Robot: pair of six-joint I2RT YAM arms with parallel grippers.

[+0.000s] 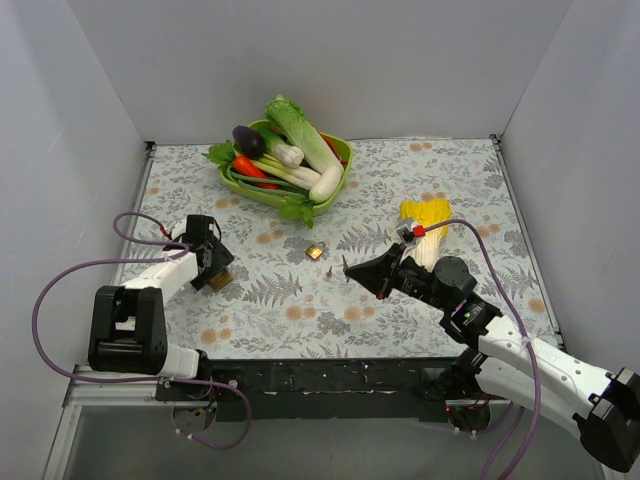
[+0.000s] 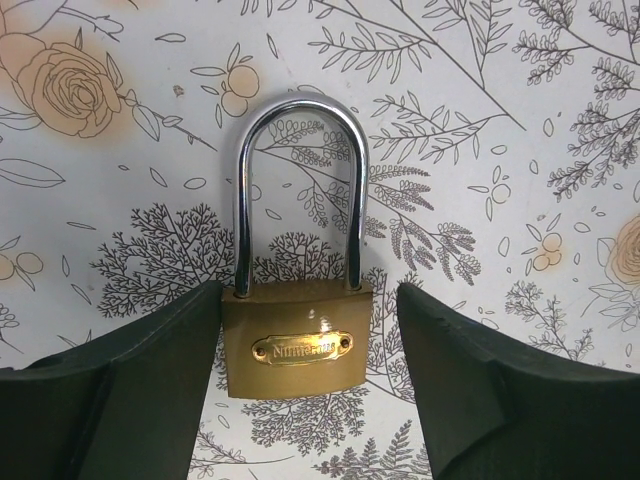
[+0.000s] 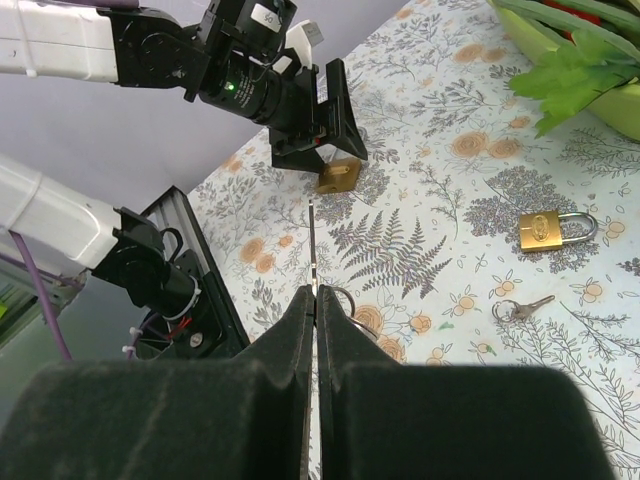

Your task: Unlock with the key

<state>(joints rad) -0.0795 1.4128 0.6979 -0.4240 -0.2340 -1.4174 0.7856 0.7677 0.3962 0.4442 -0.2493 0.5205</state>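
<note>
- The right end effector [image 3: 314, 296] is clenched on the key [image 3: 312, 245], with its fingers pressed together.
- The key's thin grey blade sticks out past the fingertips, seen edge-on. It points toward the left end effector [image 1: 213, 268] and is well apart from it.
- A ring [image 3: 340, 297] sits just beside the fingertips at the key's base.
- The left end effector is released. One finger [image 2: 160, 370] touches the side of the big padlock [image 2: 295, 345]; the other stands apart from it.
- The big padlock's silver shackle is seated in the brass body.
- A small padlock [image 3: 545, 228] lies on the surface [image 1: 400, 320] between the arms, with a second key [image 3: 532, 304] near it.
</note>
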